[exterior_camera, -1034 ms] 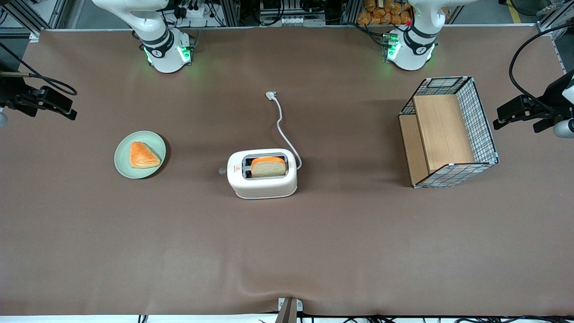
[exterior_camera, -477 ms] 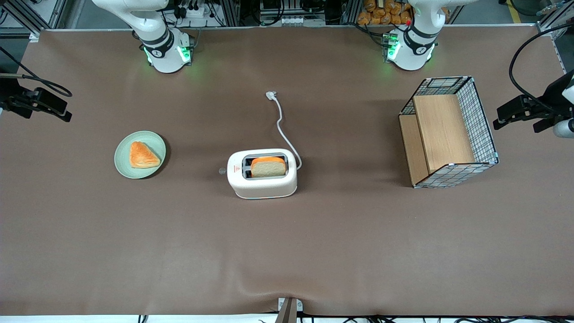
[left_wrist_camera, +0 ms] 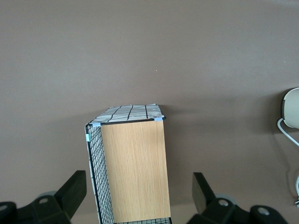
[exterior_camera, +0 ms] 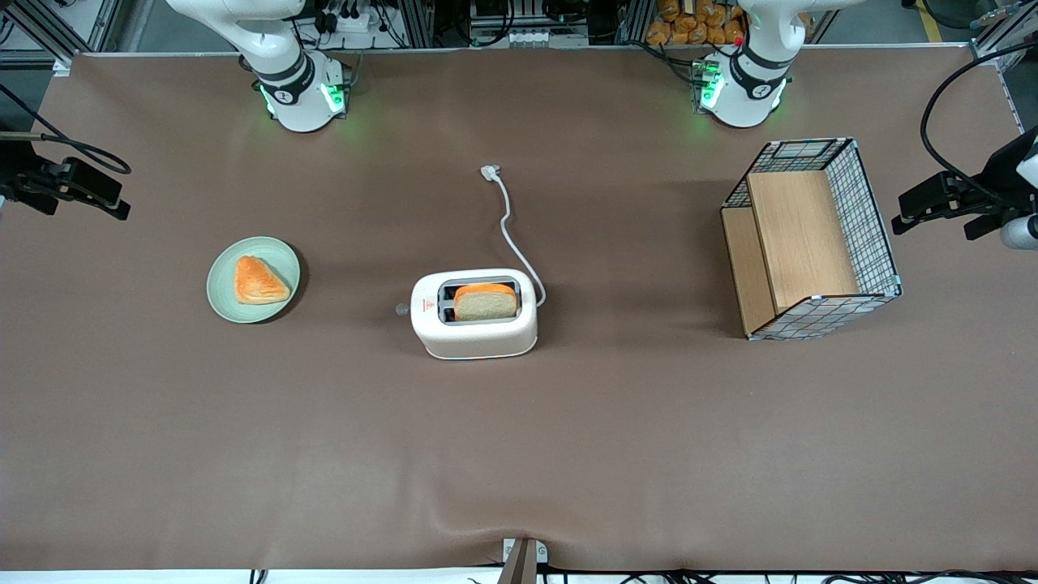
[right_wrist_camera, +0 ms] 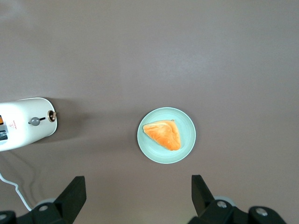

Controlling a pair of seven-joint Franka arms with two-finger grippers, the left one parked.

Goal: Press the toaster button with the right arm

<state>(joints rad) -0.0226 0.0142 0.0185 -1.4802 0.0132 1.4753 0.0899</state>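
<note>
White toaster (exterior_camera: 474, 314) mid-table, bread in slot, button (exterior_camera: 401, 309) on its short end facing green plate (exterior_camera: 253, 279), gripper (right_wrist_camera: 138, 196) open, empty, high above plate near table's working-arm end.

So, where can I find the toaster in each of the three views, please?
Front view: the toaster stands mid-table, bread in one slot, nearer the camera than its plug.
Right wrist view: its button end shows, beside the green plate; the gripper hangs above the table, open.
Left wrist view: only a white edge shows.
Shared landmark: the white cord.
</note>
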